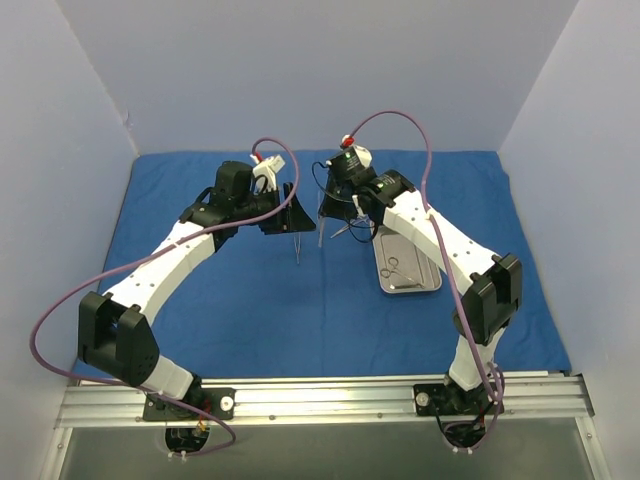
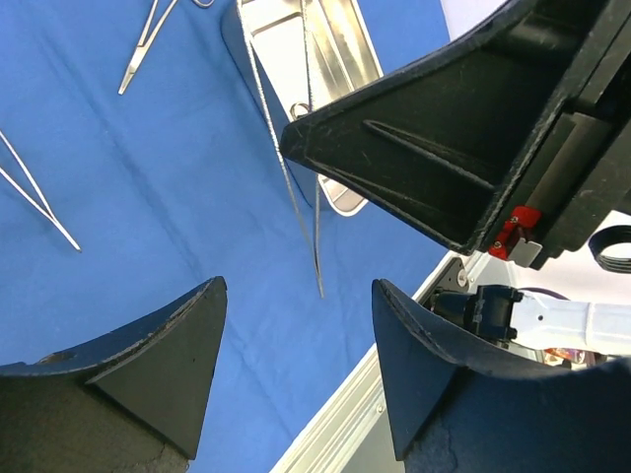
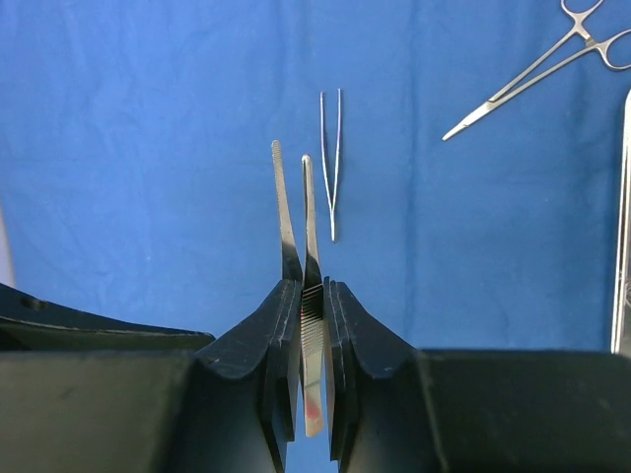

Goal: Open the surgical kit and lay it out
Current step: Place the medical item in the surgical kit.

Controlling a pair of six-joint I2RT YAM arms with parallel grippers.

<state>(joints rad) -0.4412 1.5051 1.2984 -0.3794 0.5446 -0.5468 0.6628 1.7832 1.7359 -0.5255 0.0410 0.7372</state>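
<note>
The deep-blue drape (image 1: 250,300) lies spread flat on the table. On its right side sits the shiny steel tray (image 1: 424,283) with one ring-handled instrument (image 1: 397,270) inside. My right gripper (image 3: 312,288) is shut on silver tweezers (image 3: 308,197), held above the cloth with their tips pointing away; the same tweezers (image 1: 321,232) hang at the middle back. My left gripper (image 2: 298,286) stands open and empty just left of them, facing the right gripper (image 1: 327,207). A second pair of tweezers (image 3: 332,163) and a ring-handled clamp (image 3: 537,74) lie on the cloth.
Pale walls close in the back and both sides. An aluminium rail (image 1: 320,398) runs along the near edge where both arm bases are bolted. In the left wrist view the tray (image 2: 264,43) and a clamp (image 2: 148,44) lie beyond the hanging tweezers (image 2: 293,187).
</note>
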